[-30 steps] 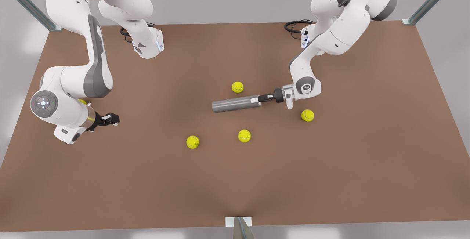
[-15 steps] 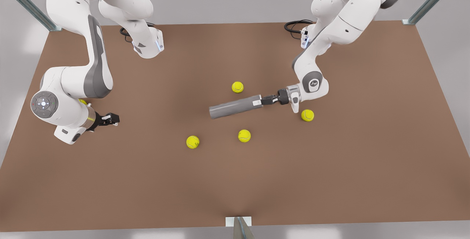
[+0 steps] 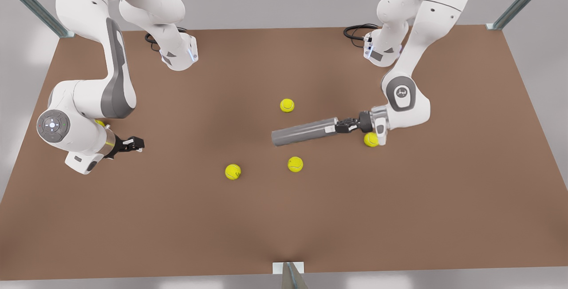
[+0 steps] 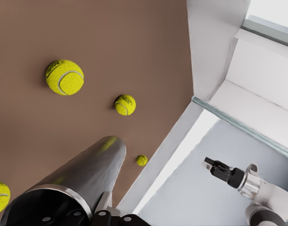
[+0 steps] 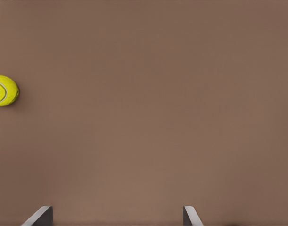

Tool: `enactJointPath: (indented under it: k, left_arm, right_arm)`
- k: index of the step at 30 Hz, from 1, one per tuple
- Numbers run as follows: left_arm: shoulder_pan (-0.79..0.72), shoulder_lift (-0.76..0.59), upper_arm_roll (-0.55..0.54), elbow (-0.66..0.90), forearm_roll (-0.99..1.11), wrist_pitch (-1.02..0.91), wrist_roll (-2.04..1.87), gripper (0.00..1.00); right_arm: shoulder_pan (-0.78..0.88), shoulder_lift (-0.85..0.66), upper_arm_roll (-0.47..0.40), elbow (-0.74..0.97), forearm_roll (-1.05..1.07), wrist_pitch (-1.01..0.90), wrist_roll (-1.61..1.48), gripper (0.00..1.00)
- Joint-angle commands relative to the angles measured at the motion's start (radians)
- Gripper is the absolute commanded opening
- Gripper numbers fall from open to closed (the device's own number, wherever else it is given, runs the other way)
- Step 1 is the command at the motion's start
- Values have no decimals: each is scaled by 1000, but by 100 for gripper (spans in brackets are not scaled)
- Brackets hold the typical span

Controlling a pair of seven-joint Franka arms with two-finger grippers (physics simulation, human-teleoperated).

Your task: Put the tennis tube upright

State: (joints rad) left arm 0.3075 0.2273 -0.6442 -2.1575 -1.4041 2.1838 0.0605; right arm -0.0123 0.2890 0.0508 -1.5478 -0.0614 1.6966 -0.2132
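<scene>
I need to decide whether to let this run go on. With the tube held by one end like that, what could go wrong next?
1. The left gripper holds the tennis tube only at its rim end, so the long free length might slip or twist as it tilts up.
2. Tennis balls lie close by; the tube's swinging lower end may knock one or land on it.
The right gripper waits, jaws open.

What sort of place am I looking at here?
Probably a simulated robot test bench, not a real room: a bare brown table, scattered tennis balls, the left gripper shut on the lifted tennis tube, and the right gripper waiting open.
</scene>
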Motion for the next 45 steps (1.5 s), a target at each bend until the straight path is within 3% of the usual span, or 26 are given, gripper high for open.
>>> enactJointPath:
  k: [1, 6, 14, 26, 35, 39, 45]
  left_arm:
    - [1, 0, 1, 4, 151, -1, -5, 21]
    - [36, -2, 1, 65, 382, -12, -122, 21]
    - [71, -17, 5, 107, 568, -29, -171, 21]
    - [67, 6, 3, 306, 1074, -156, -372, 21]
    - [71, 10, 5, 372, 1249, -220, -424, 21]
    - [50, 17, 2, 496, 1292, -358, -544, 21]
    - [58, 75, 5, 556, 1403, -381, -544, 21]
  right_arm:
    - [0, -1, 0, 0, 0, 2, 0, 100]
    - [0, 1, 1, 0, 0, 0, 0, 100]
    - [0, -1, 0, 0, 0, 0, 0, 100]
    - [-1, 2, 0, 0, 0, 0, 0, 100]
    - [-1, 2, 0, 0, 2, 0, 0, 100]
    - [-12, 9, 0, 2, 2, 11, -5, 100]
    - [-12, 10, 0, 0, 2, 9, -9, 100]
